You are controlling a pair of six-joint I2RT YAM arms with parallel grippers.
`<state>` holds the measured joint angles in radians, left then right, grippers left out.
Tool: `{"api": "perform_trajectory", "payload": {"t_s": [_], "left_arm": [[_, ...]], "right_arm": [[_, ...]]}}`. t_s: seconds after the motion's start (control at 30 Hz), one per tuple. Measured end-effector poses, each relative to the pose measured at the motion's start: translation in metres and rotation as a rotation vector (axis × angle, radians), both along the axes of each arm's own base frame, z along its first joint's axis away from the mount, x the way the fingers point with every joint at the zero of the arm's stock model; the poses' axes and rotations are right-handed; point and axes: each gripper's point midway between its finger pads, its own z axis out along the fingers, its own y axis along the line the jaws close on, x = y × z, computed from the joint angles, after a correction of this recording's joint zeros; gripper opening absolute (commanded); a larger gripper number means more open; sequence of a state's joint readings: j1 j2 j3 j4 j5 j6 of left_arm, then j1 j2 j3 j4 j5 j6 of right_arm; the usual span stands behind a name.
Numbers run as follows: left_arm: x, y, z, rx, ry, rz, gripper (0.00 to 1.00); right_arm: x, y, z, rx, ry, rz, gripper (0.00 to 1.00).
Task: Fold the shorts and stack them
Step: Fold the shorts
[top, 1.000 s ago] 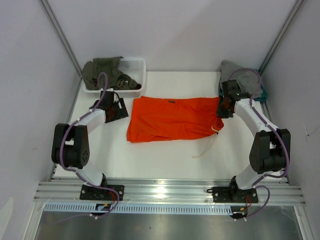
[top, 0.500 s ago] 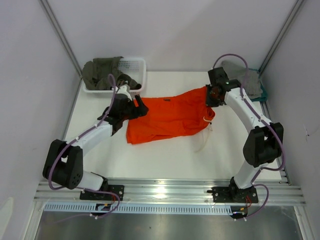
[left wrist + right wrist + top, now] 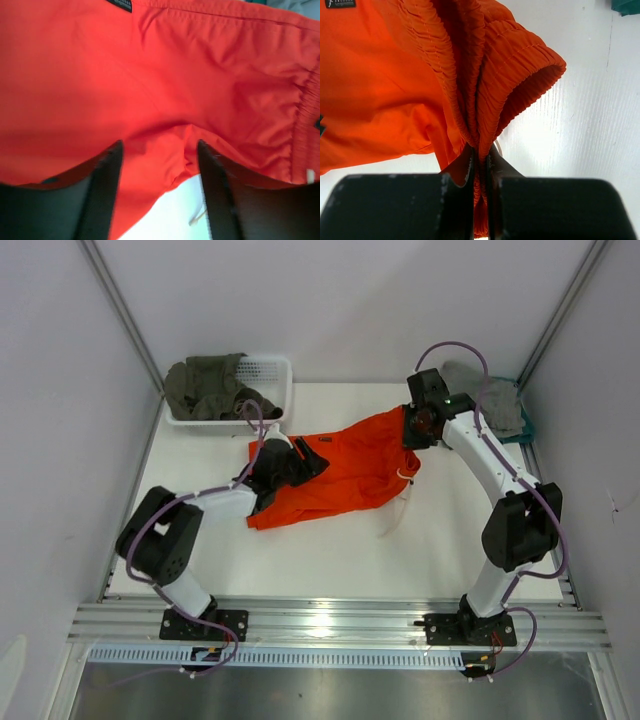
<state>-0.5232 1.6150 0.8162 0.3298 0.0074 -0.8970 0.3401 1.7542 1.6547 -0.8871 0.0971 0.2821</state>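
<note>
White basket [image 3: 274, 368]: your landmark.
Olive-green garment [image 3: 205, 386]: heaped inside that basket.
Grey garment [image 3: 498, 400]: well right of the basket, touching a teal garment [image 3: 527, 426].

centre: shorts [image 3: 345, 475] | back-left: garment [image 3: 205, 385] in basket [image 3: 275, 365] | back-right: clothes pile [image 3: 500, 400] | at shorts' left, right ends: left gripper [image 3: 305, 460], right gripper [image 3: 418, 428]

White table [image 3: 330, 560] between plain pale walls [image 3: 350, 300], aluminium rail [image 3: 340, 625] along its near edge.
</note>
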Motion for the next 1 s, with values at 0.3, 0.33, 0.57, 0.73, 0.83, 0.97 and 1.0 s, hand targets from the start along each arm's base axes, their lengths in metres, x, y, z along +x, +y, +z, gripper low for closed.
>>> {"api": "perform_trajectory", "payload": {"t_s": [0.3, 0.33, 0.57, 0.73, 0.83, 0.97, 1.0], "left_arm": [[0.0, -0.026, -0.039, 0.024, 0.076, -0.062, 0.36], [-0.002, -0.031, -0.041, 0.023, 0.076, -0.074, 0.36], [-0.012, -0.064, -0.062, 0.03, 0.109, -0.156, 0.34], [-0.019, -0.077, -0.078, 0.042, 0.135, -0.191, 0.33], [-0.023, -0.088, -0.083, 0.036, 0.139, -0.211, 0.31], [-0.028, -0.098, -0.083, 0.018, 0.135, -0.223, 0.29], [-0.03, -0.1, -0.084, 0.016, 0.135, -0.227, 0.29]], "right_arm": [[-0.001, -0.017, -0.001, -0.018, 0.021, -0.019, 0.0], [0.0, -0.019, -0.001, -0.019, 0.021, -0.022, 0.0], [-0.004, -0.023, -0.004, -0.024, 0.031, -0.026, 0.0], [-0.019, -0.021, -0.009, -0.032, 0.049, -0.011, 0.0], [-0.028, -0.021, -0.006, -0.043, 0.044, -0.004, 0.0], [-0.036, -0.028, 0.005, -0.085, 0.021, -0.018, 0.0], [-0.039, -0.03, 0.008, -0.094, 0.015, -0.024, 0.0]]}}
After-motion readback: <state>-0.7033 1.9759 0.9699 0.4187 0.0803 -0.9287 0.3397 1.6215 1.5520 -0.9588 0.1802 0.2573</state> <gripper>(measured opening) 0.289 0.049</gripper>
